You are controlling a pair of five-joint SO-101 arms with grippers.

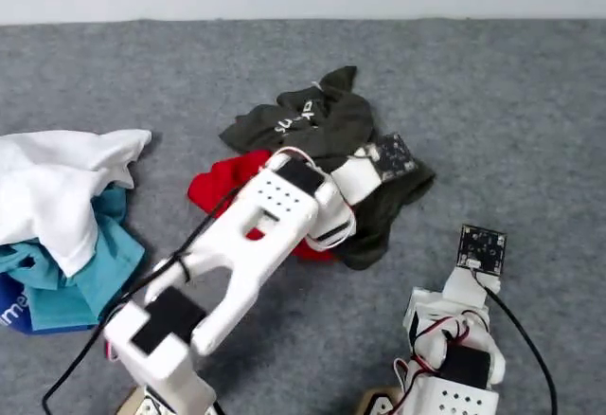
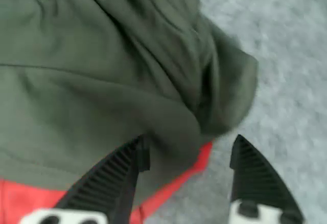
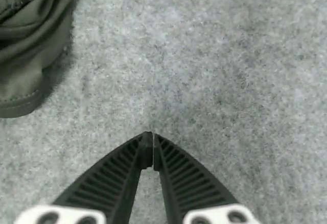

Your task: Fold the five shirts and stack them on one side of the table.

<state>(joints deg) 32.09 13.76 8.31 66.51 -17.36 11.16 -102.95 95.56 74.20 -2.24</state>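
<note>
A crumpled dark olive shirt (image 1: pixel 312 121) lies mid-table, partly over a red shirt (image 1: pixel 220 188). My left arm (image 1: pixel 256 244) stretches across the red shirt to the olive one. In its wrist view my left gripper (image 2: pixel 190 147) is open, one finger (image 2: pixel 122 175) resting on the olive shirt (image 2: pixel 102 70) just above the red shirt's edge (image 2: pixel 168 191), the other over bare carpet. My right gripper (image 3: pixel 152 143) is shut and empty above the carpet, with a fold of the olive shirt (image 3: pixel 25 45) a short way off. The right arm (image 1: pixel 454 349) sits folded back at the front right.
At the table's left edge a white shirt (image 1: pixel 57 178) is heaped on a teal shirt (image 1: pixel 90 278), with a blue one (image 1: pixel 9 313) underneath. Grey carpet (image 1: pixel 511 112) covers the table. A pale wall runs along the far edge.
</note>
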